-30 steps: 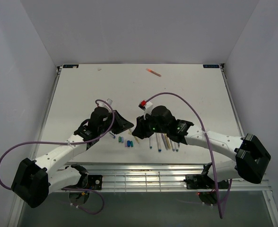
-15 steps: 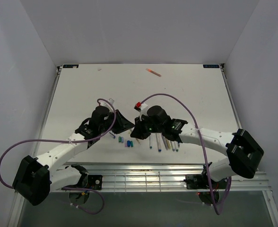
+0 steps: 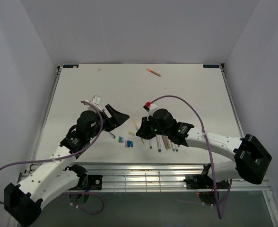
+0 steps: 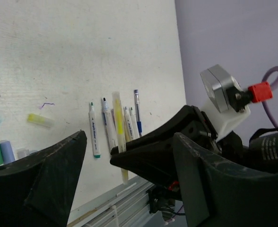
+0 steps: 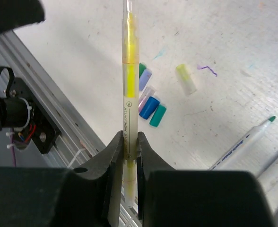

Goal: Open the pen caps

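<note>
Where the white table approaches the bottom of the overhead frame, short plastic pen caps in green, lilac, blue, teal and pale yellow lie loose just below centre. A row of slim white-barrelled pens lies to their right. Just beyond, the right gripper clamps a translucent yellow plastic highlighter pen. Left of centre, the left gripper has its jaws spread wide and holds nothing. An orange pen lies alone near the upper edge.

6 caps (1 pale yellow), roughly 5 pens in a row, 1 orange pen, 1 yellow pen.
</note>
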Available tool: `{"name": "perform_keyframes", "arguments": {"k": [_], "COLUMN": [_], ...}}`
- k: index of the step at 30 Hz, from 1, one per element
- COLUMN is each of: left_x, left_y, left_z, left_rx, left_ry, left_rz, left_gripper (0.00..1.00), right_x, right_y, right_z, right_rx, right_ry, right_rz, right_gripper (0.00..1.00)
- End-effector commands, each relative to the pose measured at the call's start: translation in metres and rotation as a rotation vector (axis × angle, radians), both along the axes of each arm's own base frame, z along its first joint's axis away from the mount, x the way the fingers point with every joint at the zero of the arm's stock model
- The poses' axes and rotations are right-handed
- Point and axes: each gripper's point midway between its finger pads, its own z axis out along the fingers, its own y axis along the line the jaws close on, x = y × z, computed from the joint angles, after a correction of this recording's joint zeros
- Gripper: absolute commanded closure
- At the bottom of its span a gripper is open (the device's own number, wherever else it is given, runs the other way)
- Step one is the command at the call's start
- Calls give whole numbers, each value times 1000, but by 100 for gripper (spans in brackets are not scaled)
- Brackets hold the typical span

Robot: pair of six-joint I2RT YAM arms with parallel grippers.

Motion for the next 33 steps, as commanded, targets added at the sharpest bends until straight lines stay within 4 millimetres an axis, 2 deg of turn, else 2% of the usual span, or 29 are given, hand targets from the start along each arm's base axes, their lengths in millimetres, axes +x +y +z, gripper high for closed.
{"name": "perform_keyframes", "arguments": {"k": [1, 2, 3, 4, 8, 14, 22, 29, 33], "left_x": [-12, -23, -27, -29, -41, -41, -41, -39, -38], "left_y": [6, 0, -4, -7, -21, -42, -46, -50, -51], "left_z": [-10, -23, -25, -25, -40, -29, -30, -37, -35], "left_rx": [-28, -49, -67, -83, -58, -64, -87, -78, -78], "left_ry": [-28, 7, 7, 1, 31, 2, -5, 12, 6], "left_rz": [-5, -59, -87, -108, -184, -265, -277, -289, -288], "left_gripper": [19, 21, 28, 30, 32, 32, 33, 42, 51], "right_x": [22, 32, 34, 37, 45, 47, 42, 40, 41], "right_y": [-3, -2, 0, 2, 15, 34, 39, 45, 48], "right_z": [32, 41, 45, 51, 68, 84, 77, 79, 81], "right_rx": [81, 94, 104, 118, 175, 261, 278, 307, 321], "right_ry": [-13, -34, -32, -33, -23, -9, 24, 36, 41], "right_rz": [-135, -173, -183, -191, -213, -180, -154, -141, -134], "right_gripper": [92, 92, 92, 92, 92, 92, 92, 92, 92]}}
